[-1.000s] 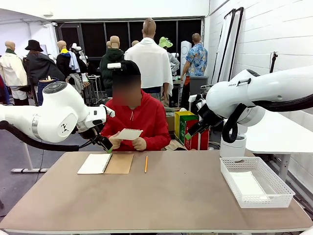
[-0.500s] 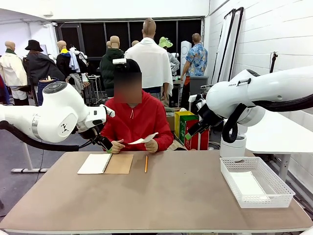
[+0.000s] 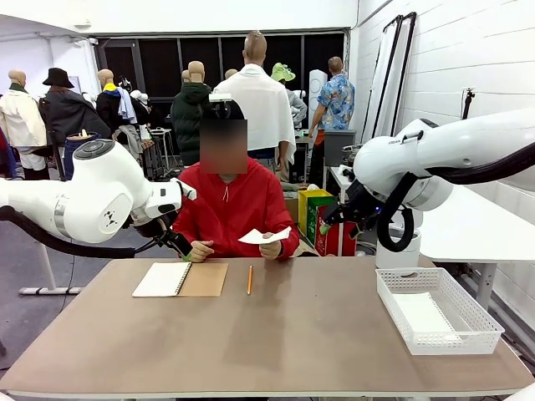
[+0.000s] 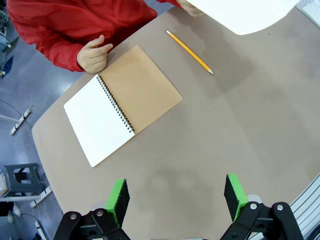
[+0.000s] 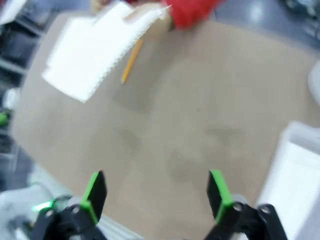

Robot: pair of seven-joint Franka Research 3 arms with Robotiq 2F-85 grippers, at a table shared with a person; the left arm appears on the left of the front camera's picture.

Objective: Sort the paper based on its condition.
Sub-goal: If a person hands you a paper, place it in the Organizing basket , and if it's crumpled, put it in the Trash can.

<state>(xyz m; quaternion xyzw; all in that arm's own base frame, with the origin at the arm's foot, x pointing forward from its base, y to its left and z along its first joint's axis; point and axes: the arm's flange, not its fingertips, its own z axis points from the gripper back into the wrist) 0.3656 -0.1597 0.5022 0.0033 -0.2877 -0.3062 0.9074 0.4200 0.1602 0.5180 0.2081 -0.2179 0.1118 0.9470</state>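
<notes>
Across the table, a person in a red top holds one white sheet of paper [image 3: 266,236] in one hand above the far edge. That paper [image 4: 245,12] also shows at the top of the left wrist view. My left gripper [image 3: 188,251] hangs near the person's other hand [image 4: 94,55], high over the table. Its own view shows the gripper [image 4: 176,197] open with nothing between its fingers. My right gripper [image 3: 328,224] is raised at the right of the person. In its blurred view that gripper [image 5: 156,192] stands open and holds nothing.
An open spiral notebook [image 3: 180,279] with a brown cover lies at the far left, a pencil [image 3: 249,279] beside it. A white mesh basket [image 3: 436,311] with something white and flat inside stands at the right edge. The basket's corner [image 5: 300,165] is blurred in the right wrist view.
The person has lowered the paper and shifted it toward picture right, now in one hand. My right arm has turned and moved slightly left. The left arm has stayed still.
</notes>
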